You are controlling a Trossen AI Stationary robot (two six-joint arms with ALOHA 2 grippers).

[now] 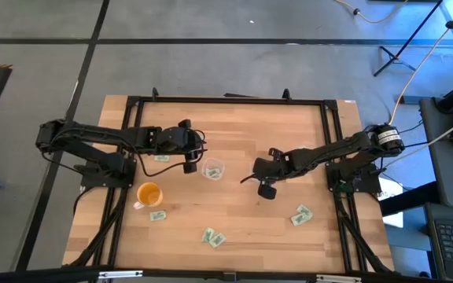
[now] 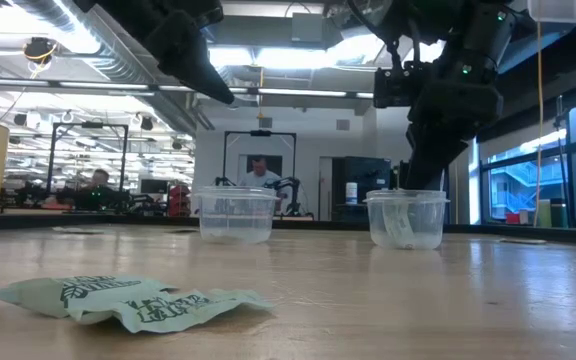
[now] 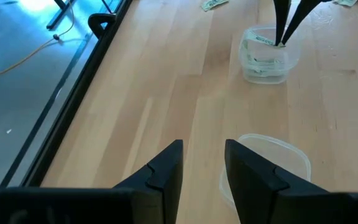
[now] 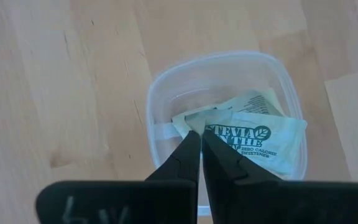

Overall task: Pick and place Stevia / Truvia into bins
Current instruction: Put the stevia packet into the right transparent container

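Two clear bins stand mid-table. One bin [image 4: 225,118] holds green-and-white Stevia packets [image 4: 253,140], one propped against its wall [image 2: 398,225]. My right gripper [image 4: 197,146] is shut and points down into this bin [image 3: 265,55], tips at the top packet's edge. The other bin [image 1: 212,168] also holds at least one packet. My left gripper [image 3: 202,165] hovers open just left of it [image 1: 189,159]. More packets lie flat on the table [image 1: 213,237], [image 1: 301,214], [image 1: 157,215], [image 1: 161,158]. My right gripper's shut fingertips [image 4: 191,140] come from above, pointing down, to the near edge of the top packet [image 4: 194,121] lying in the bin. I cannot tell whether they touch or pinch it.
An orange cup [image 1: 149,193] stands near the left arm's base side. A crumpled packet pair [image 2: 128,300] lies close to the table's near edge. A black frame rail [image 1: 226,100] runs around the tabletop. People and equipment show in the room beyond.
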